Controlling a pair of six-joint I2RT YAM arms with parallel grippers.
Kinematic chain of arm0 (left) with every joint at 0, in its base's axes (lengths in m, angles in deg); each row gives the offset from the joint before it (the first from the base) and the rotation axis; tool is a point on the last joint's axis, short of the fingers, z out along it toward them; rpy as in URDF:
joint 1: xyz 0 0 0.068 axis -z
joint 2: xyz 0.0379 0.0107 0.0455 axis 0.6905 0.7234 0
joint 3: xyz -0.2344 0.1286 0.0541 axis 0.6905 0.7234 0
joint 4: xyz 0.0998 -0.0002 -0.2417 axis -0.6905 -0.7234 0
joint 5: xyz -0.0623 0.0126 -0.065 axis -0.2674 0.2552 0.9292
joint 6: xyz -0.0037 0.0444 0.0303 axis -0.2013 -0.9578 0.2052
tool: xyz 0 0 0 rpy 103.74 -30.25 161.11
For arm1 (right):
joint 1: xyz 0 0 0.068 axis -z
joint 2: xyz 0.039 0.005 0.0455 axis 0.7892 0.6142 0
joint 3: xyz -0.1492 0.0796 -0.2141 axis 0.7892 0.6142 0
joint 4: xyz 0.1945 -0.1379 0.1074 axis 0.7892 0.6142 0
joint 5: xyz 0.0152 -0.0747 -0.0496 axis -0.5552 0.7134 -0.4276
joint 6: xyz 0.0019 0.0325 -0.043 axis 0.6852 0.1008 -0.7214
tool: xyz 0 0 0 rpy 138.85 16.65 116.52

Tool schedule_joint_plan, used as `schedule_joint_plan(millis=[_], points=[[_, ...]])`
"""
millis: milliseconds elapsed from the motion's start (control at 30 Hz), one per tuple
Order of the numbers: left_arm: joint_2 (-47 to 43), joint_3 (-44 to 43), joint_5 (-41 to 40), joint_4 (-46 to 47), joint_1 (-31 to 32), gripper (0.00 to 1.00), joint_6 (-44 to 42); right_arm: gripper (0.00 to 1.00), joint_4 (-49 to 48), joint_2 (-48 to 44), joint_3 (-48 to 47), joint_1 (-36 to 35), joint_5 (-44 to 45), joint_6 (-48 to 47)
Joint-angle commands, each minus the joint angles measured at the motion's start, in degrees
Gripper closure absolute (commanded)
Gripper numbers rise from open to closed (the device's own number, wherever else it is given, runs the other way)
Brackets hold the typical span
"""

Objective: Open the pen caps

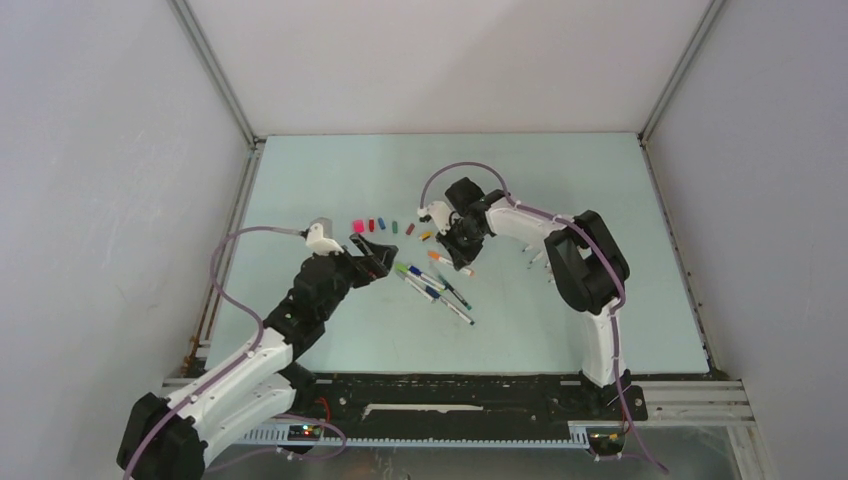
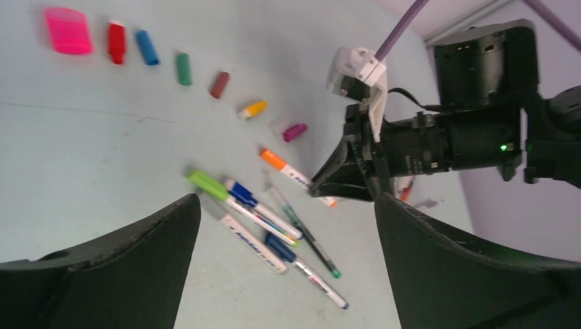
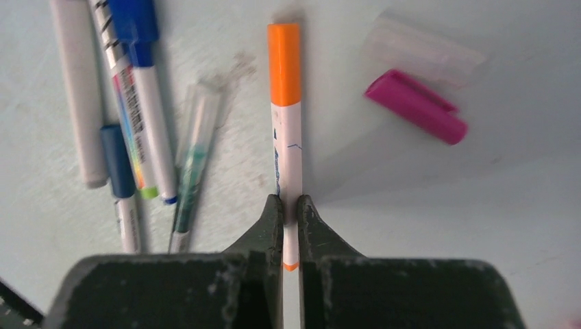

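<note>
Our right gripper (image 3: 289, 205) is clamped on the white barrel of the orange pen (image 3: 288, 147). The pen lies on the table (image 3: 479, 205) with its orange cap (image 3: 284, 62) on. The fingers hide the barrel's lower stretch, and only an orange tip peeks out below. Our left gripper (image 2: 288, 202) is spread wide, holding nothing, facing the other pens (image 2: 260, 219). A row of loose caps (image 2: 183, 68) lies beyond. In the right wrist view the neighbouring pens run off the top edge. The clear piece (image 3: 425, 48) beside the magenta cap (image 3: 416, 106) is too blurred to identify.
</note>
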Motion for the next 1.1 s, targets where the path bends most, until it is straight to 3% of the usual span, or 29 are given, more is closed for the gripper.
schedule_joint_plan(millis=[0,467,833,1067], points=[[3.3,2.8,6.1,13.0,-0.7,0.02,7.8,1.00,2.1,-5.8,2.1,0.7,-6.9,0.6],[22.3,2.0,11.2,37.2,-2.0,0.01,22.2,1.00,0.7,-16.0,5.9,5.1,-29.5,3.5],[32.3,-1.9,15.3,44.1,-1.9,0.19,26.9,1.00,-0.2,-16.7,6.1,4.8,-35.7,5.4],[36.0,-4.1,18.7,45.2,-1.6,0.40,27.2,1.00,-0.4,-16.4,6.1,4.4,-35.7,5.8]])
